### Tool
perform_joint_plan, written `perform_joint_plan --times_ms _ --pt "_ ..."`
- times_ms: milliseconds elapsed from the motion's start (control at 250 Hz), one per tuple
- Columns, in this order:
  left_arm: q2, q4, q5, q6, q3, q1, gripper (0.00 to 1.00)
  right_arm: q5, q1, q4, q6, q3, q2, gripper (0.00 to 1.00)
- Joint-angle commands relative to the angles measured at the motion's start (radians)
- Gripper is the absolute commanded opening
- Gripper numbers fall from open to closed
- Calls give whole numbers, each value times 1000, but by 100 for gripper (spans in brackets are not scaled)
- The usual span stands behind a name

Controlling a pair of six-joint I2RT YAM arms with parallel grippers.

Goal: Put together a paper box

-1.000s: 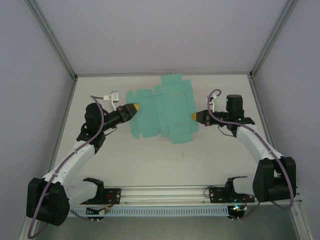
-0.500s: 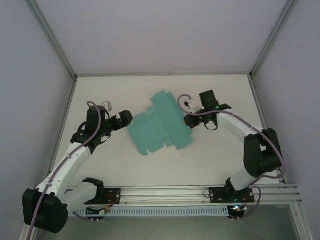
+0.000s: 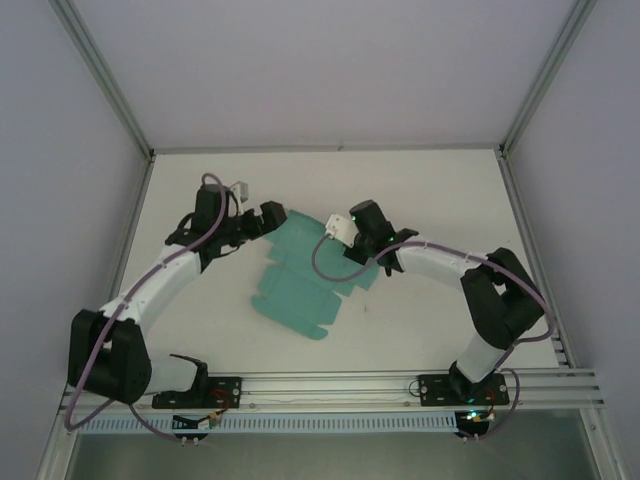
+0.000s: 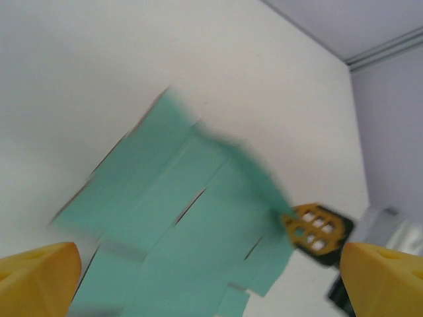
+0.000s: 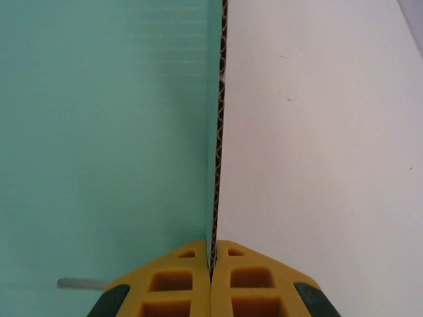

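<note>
Teal card: paper box, unfolded sheet flat on table.
Right pincer: clamped on its 2 o'clock edge, likely to raise a panel.
Left pincer: wide open, empty, at 11 o'clock.

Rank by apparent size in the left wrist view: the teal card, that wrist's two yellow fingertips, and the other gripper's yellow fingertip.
1. Teal card, largest.
2. The left gripper's two fingertips, alike; nearness to the camera enlarges them.
3. The right gripper's fingertip, smallest, but farther away.
</note>
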Motion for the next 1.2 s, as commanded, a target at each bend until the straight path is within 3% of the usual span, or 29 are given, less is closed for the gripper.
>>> perform_joint_plan --times_ms 0,136,435,571,874,1042,1198 --pt "58 56 72 -9 102 -28 100 118 31 142 -121 -32 3 0" --pt "156 9 48 18 204 -49 100 126 50 282 -132 -105 -29 0" --pt "259 -31 117 30 262 -95 99 129 57 250 -95 -99 -62 0" --pt "255 -68 97 47 239 -115 91 134 59 239 -54 -87 -63 0" --pt "279 53 176 -2 193 -161 68 115 60 218 -4 -57 -60 0" --pt "308 163 186 -63 173 -173 60 93 70 213 9 -51 -56 0" --pt "333 216 176 -87 161 -176 59 63 78 246 6 -72 -73 0"
